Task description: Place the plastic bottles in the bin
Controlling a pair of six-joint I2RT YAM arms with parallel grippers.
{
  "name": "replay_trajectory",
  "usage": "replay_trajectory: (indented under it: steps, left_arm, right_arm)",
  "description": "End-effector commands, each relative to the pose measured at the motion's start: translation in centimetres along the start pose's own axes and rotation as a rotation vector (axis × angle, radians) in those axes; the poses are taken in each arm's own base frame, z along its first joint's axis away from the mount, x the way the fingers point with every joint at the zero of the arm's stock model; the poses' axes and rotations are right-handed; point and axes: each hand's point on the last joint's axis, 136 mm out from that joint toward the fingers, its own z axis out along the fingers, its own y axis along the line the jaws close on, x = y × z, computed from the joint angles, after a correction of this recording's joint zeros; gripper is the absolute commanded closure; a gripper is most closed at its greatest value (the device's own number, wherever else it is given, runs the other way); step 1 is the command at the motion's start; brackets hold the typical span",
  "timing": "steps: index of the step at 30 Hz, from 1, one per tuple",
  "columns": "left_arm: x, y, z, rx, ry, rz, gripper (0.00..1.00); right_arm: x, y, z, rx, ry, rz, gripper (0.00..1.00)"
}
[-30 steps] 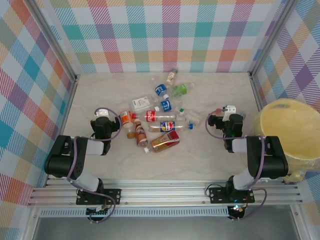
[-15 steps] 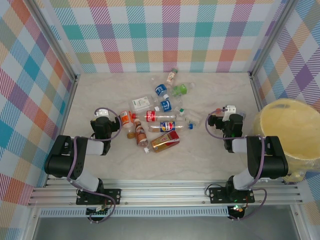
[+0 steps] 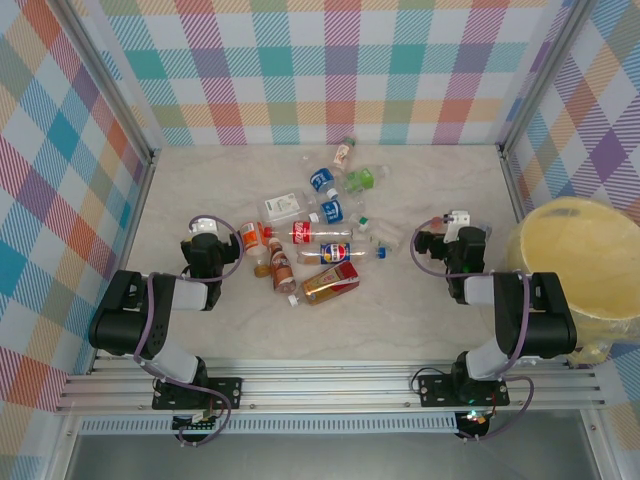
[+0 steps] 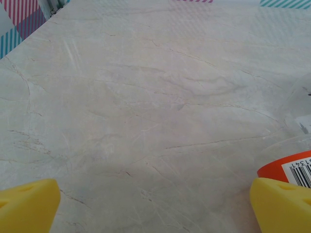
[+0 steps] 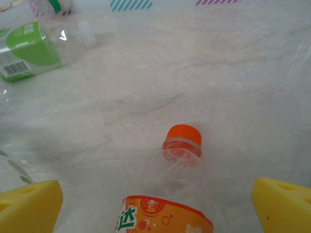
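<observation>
Several plastic bottles point(image 3: 318, 240) lie in a loose cluster mid-table, with red, blue, green, white and brown labels. My left gripper point(image 3: 206, 235) sits just left of the cluster, open; in its wrist view its yellow fingertips point(image 4: 29, 206) frame bare table, and a red-labelled bottle point(image 4: 286, 170) touches the right edge. My right gripper point(image 3: 455, 230) is open to the right of the cluster. An orange-capped, orange-labelled bottle point(image 5: 181, 145) lies between its wide-apart fingertips point(image 5: 284, 206), cap pointing away. The pale-yellow bin point(image 3: 578, 270) stands at the far right.
A green-labelled bottle point(image 5: 30, 52) lies ahead and left of the right gripper. Plaid walls enclose the table on the back and both sides. Metal rails point(image 3: 320, 385) run along the near edge, behind the arm bases.
</observation>
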Motion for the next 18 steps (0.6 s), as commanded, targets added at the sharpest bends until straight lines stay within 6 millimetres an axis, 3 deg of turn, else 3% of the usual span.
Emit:
replay_trajectory:
  steps: [1,4,8,11,15,18]
  left_arm:
    - [-1.0,0.5,-0.4,-0.008,-0.03,-0.024,0.0]
    - [-1.5,0.0,-0.3,0.009,0.009,0.0,0.0]
    - [-4.2,-0.5,-1.2,0.032,0.034,0.017,0.0]
    - [-5.6,0.3,-2.2,-0.012,0.025,-0.023,0.0]
    - [-7.2,2.3,-4.2,-0.122,0.045,-0.231,0.0]
    - [-6.7,3.7,-6.3,-0.238,0.144,-0.425,0.0]
  right_arm:
    - [-2.5,1.5,-0.7,-0.065,-0.002,-0.031,0.0]
    - [-3.8,2.1,-1.6,-0.094,0.008,-0.035,0.0]
    - [-5.6,2.4,-2.3,-0.103,-0.008,0.021,0.0]
    - [-6.7,2.5,-2.5,-0.107,0.0,0.08,0.0]
    - [-7.7,2.5,-2.8,-0.095,0.057,0.187,0.0]
    - [-8.5,2.3,-2.9,-0.076,0.08,0.214,0.0]
